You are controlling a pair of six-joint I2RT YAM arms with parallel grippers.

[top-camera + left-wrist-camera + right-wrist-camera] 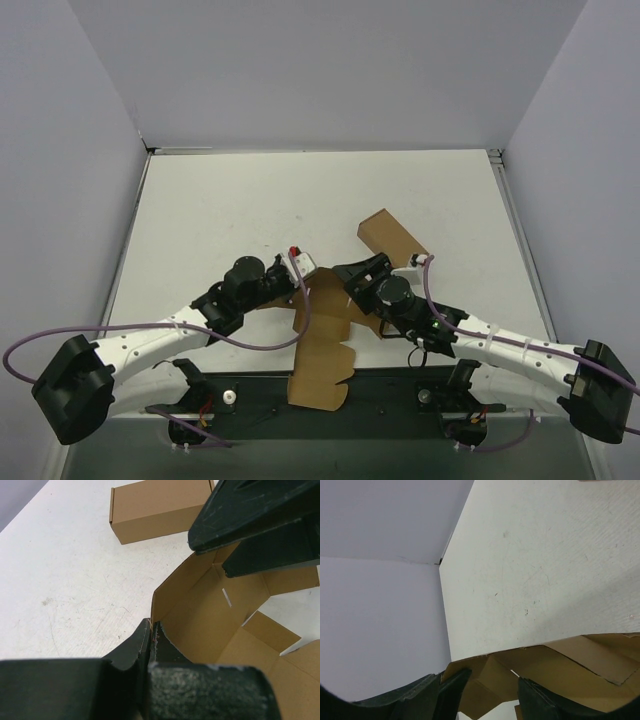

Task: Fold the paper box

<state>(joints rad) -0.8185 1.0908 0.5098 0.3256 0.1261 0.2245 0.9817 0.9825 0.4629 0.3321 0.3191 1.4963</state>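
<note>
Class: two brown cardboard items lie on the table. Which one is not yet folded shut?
The paper box: an open, many-flapped sheet whose inside shows. The oblong carton behind it, farther from the robot, is a fully closed block.

seen from above, the left pincer and right pincer hide parts of the paper box's sides. the second carton is partly behind the right pincer. at the right wrist the box runs off the bottom edge, and the grip cannot be made out.
</note>
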